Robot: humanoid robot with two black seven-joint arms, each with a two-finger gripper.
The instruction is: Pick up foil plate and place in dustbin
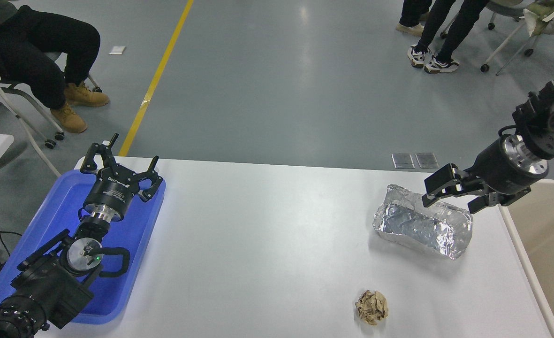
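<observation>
The foil plate [422,221], a crinkled silver rectangular tray with raised sides, lies on the right part of the white table [258,244], set at a slant to the table edge. The right gripper [450,197] reaches in from the right edge on a black arm with a bright metal wrist ring, pointing nearly straight down; its fingers are spread apart over the tray's far right end, and whether they touch the foil cannot be told. The dustbin [546,225], tan with a pale rounded rim, stands against the table's right side. A small crumpled brown paper ball [372,307] rests nearer the camera, well apart from the tray. At lower left, the left gripper [119,164] hangs over a smooth blue plastic tray [51,220], fingers spread, holding nothing. Seated and standing persons' legs appear beyond the table.
</observation>
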